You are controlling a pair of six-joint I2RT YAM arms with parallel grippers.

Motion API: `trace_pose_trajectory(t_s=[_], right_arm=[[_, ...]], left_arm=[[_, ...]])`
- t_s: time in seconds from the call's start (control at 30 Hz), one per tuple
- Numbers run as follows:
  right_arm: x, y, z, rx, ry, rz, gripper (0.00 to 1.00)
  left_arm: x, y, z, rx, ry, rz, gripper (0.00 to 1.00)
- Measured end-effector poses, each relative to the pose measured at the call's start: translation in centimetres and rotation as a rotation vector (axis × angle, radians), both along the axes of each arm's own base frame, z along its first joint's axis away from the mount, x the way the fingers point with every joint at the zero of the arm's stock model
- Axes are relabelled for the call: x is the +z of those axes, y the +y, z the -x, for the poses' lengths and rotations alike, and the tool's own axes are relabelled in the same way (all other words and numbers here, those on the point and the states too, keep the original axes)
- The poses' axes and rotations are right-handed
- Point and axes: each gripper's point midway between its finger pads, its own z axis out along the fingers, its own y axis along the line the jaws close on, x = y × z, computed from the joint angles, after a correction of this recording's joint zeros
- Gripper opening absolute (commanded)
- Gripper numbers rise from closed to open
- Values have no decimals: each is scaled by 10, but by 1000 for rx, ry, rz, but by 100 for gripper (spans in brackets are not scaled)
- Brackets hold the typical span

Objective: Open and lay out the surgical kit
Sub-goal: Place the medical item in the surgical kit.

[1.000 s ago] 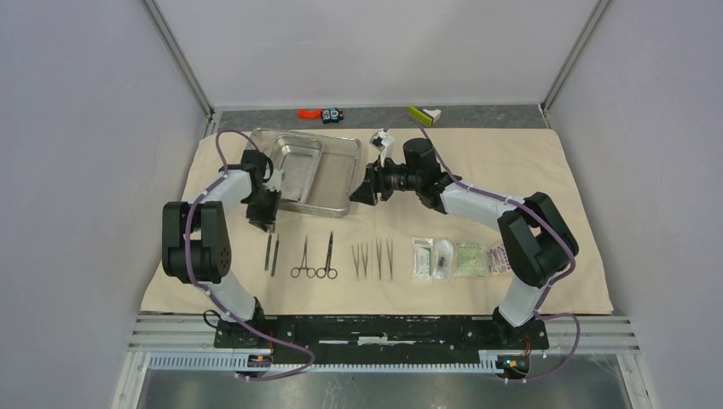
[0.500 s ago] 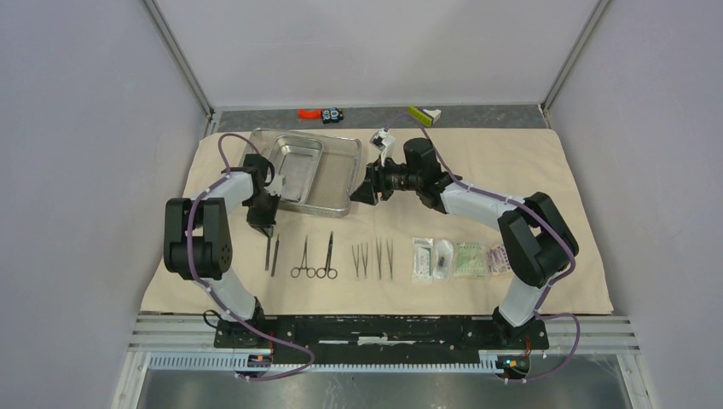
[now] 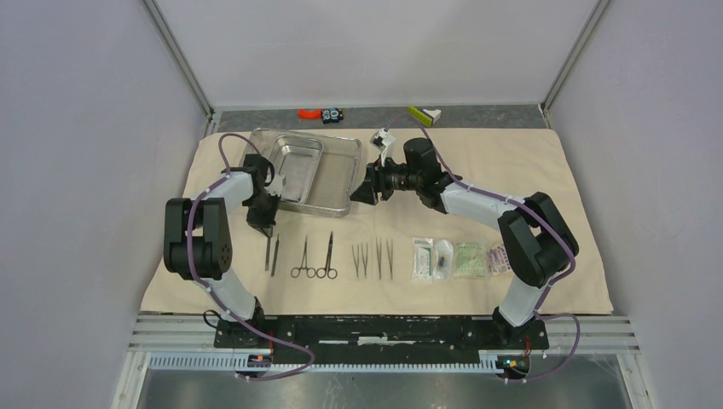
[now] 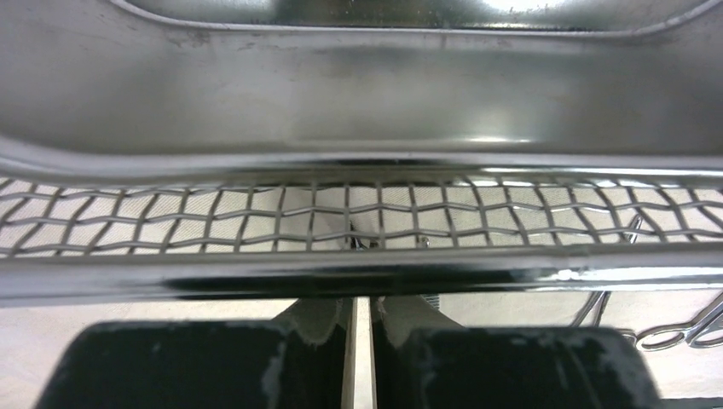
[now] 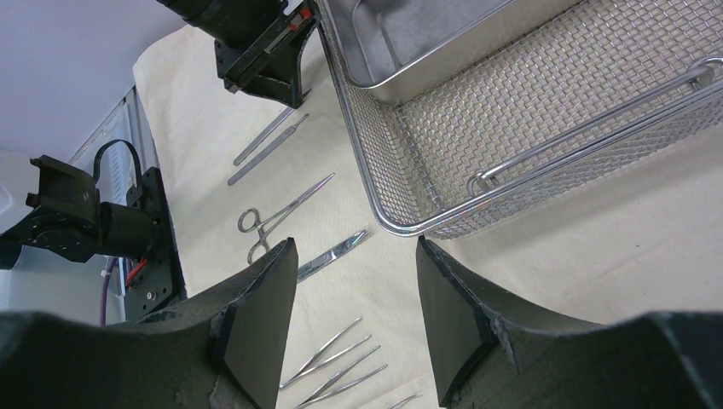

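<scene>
Large beige cloth wrap (image 3: 529, 162): unfolded and spread flat over the worktop (image 3: 511, 115), filling the middle of the top view. On it, upper left of centre, shiny rectangular steel tray with wire-mesh walls (image 3: 337, 179), holding a smaller solid steel inner tray (image 3: 298, 166) in its left half.

Left hand (image 3: 263, 223): just off the steel tray's lower-left corner in the top view. Same left hand (image 4: 359, 341) at the bottom edge of its wrist view: black fingers pressed nearly together, a thin slit between, nothing seen in it. Rim bar directly above; contact or not, cannot tell. Right hand (image 3: 358, 196): just beside the tray's right end, jaws spread wide, empty.

Lower middle of the top view, a tidy row lying apart on the cloth: two thin straight metal instruments (image 3: 271, 253), two ring-handled metal instruments (image 3: 314, 258) (forceps or scissors, cannot tell), four thin metal tweezers (image 3: 375, 258), then four small sealed packets (image 3: 456, 259) side by side.

Probably near the end of the layout, with only the tray left to settle.

Possible trouble from here:
- A nudge from the closed left hand against the rim, sliding slick steel over cloth and wrinkling the wrap under the row.
- A low sweep toward the bottom of the frame, scattering the thin straight instruments just below that hand.
- A poor bite by the right hand on the thin mesh edge, then a slip or tilt, with the loose-looking inner tray shifting inside.
</scene>
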Motion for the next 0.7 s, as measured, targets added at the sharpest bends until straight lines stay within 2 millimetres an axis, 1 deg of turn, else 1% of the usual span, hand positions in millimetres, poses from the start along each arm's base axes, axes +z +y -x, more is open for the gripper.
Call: trace_pose_trajectory(t_s=[0.43, 0.7], right_arm=[[2, 1, -1, 0, -4, -3, 61], [2, 1, -1, 0, -4, -3, 61]], left_arm=[[0, 1, 1, -36, 4, -4, 10], [2, 1, 11, -37, 36, -3, 9]])
